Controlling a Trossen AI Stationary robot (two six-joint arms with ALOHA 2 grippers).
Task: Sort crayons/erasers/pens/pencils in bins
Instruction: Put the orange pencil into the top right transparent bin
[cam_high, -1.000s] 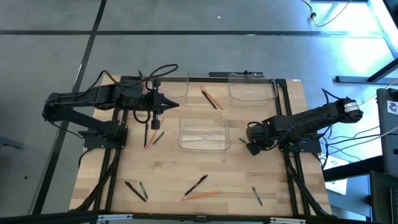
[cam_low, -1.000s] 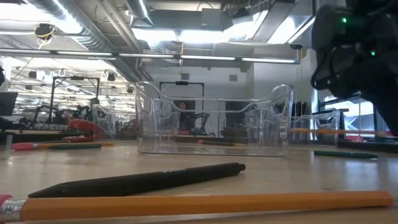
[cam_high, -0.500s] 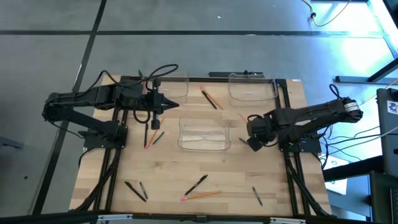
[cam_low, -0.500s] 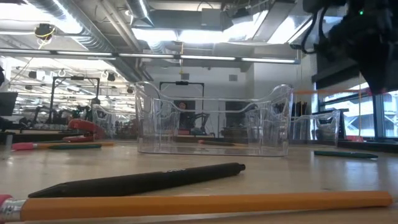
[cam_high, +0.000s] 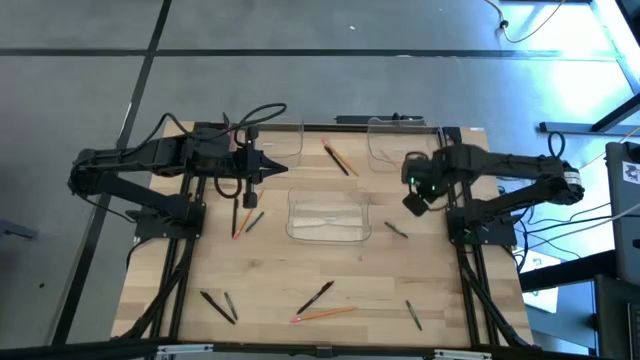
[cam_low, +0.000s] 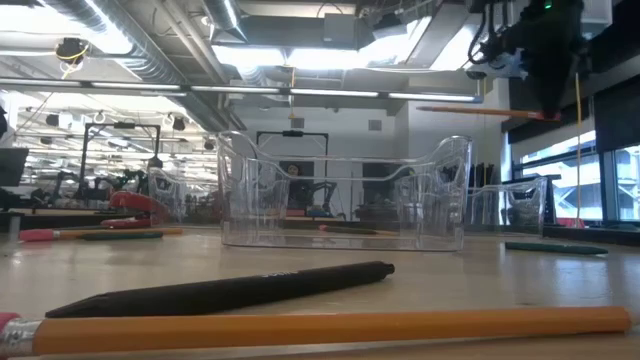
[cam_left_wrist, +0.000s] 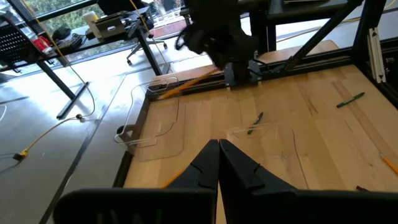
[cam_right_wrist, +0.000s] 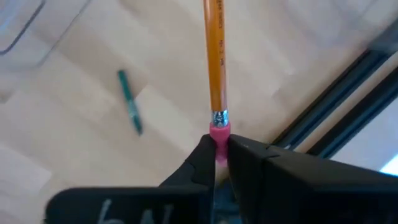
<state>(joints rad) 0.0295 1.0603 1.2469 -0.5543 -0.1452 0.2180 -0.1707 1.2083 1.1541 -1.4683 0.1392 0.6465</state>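
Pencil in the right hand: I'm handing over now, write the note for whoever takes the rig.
Right hand: shut on a pencil by its pink end, raised near the far right bin.
Left hand: shut, empty, above the table on its left side.
Done: bin contents unclear from here.
Left: loose sticks, among them a near-edge pencil, a pen beside it, a crayon right of the centre bin.

Probably lab: ceiling ducts (cam_low: 150, 60)

The right gripper (cam_high: 414, 203), jaws clamped on a pencil's (cam_right_wrist: 216, 59) pink end, has swung from the table's 3 o'clock edge toward 1 o'clock; the pencil now hangs airborne.
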